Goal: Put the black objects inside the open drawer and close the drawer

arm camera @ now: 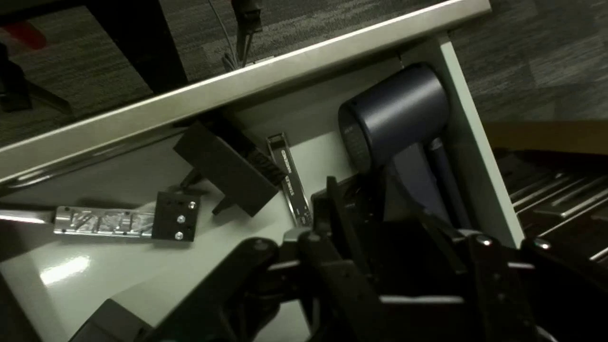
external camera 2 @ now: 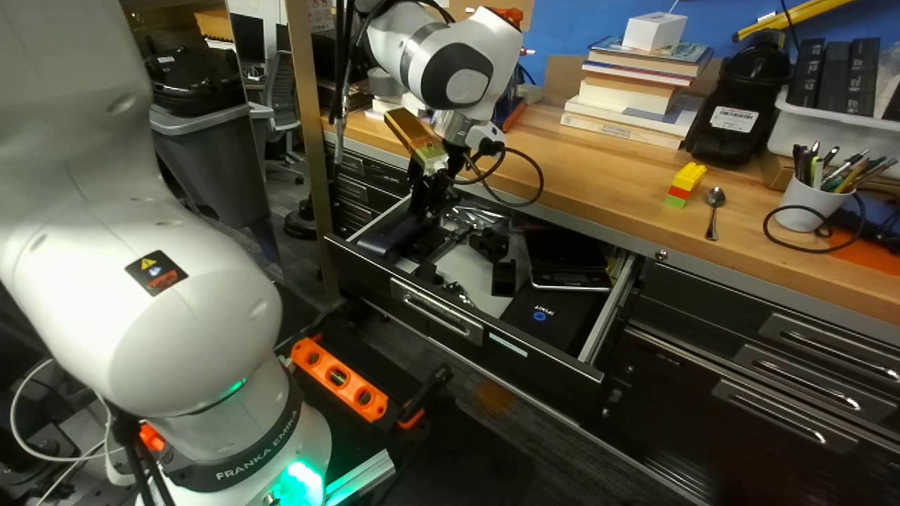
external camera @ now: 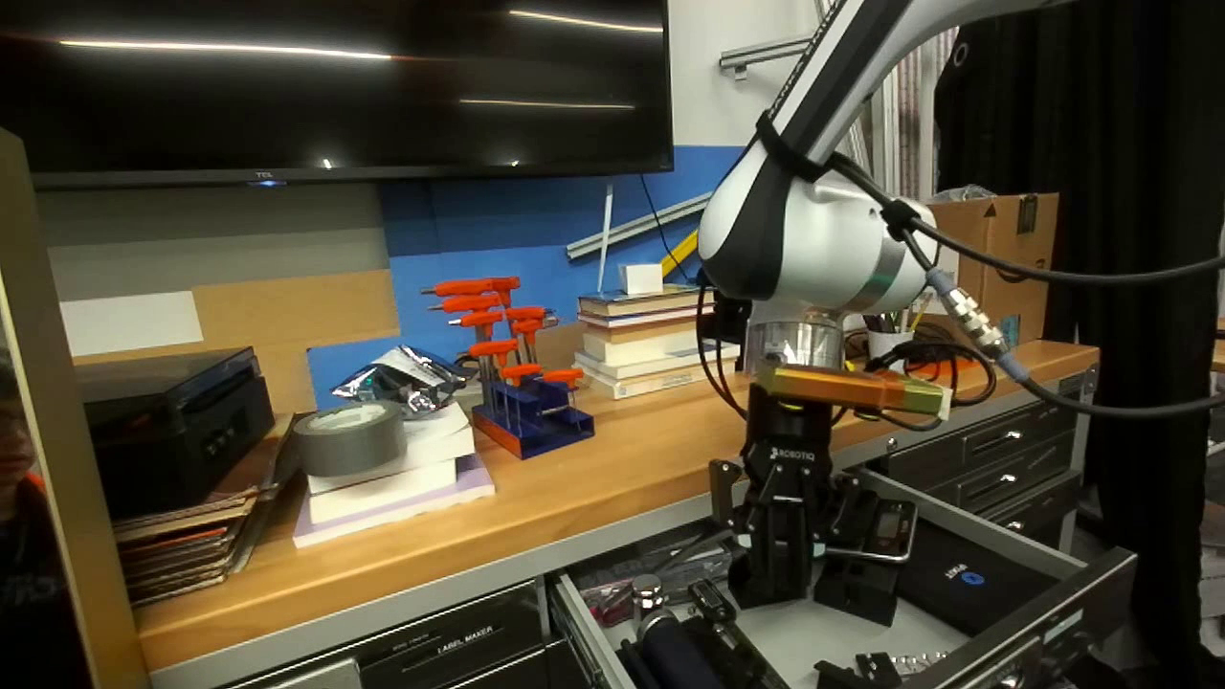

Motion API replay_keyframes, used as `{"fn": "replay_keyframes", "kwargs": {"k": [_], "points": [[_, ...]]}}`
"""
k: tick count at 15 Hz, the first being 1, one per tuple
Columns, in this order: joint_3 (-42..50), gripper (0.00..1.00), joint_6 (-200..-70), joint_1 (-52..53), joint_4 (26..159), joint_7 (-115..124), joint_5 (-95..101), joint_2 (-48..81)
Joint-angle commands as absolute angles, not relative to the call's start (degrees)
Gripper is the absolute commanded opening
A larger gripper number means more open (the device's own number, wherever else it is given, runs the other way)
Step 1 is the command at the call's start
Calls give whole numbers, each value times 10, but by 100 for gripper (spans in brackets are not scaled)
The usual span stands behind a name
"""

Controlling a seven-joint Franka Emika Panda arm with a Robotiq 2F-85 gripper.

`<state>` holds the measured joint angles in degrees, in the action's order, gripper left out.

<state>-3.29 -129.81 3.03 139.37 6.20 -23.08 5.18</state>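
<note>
In an exterior view, the black two-fingered gripper (external camera: 773,579) points down inside the open dark-grey metal drawer (external camera: 1081,598); whether it's clamped I can't tell; in an exterior view, a black block (external camera 2: 503,278) sits mid-drawer; in the wrist view, a black rectangular slab (arm camera: 225,168) lies near the front edge.

The wide, dark-grey drawer (external camera 2: 555,371) stands open. Small black objects (external camera 2: 489,244) lie inside: an angular piece (arm camera: 225,168) askew near its front, a block (external camera 2: 503,279) farther back.
</note>
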Motion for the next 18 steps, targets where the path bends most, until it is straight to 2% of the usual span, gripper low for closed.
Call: {"fn": "replay_keyframes", "kwargs": {"k": [1,7,13,14,15,16,18], "points": [[-33,23,-1362,21,1382,28,-279,86],[-41,23,-1438,-2,1375,-31,-362,143],[-42,23,-1485,-14,1376,-36,-366,171],[-43,30,-1489,-16,1376,-32,-366,173],[-43,68,-1490,-18,1376,-31,-366,174],[-41,69,-1495,-17,1377,-25,-361,176],[-41,83,-1496,-19,1378,-23,-360,174]]}}
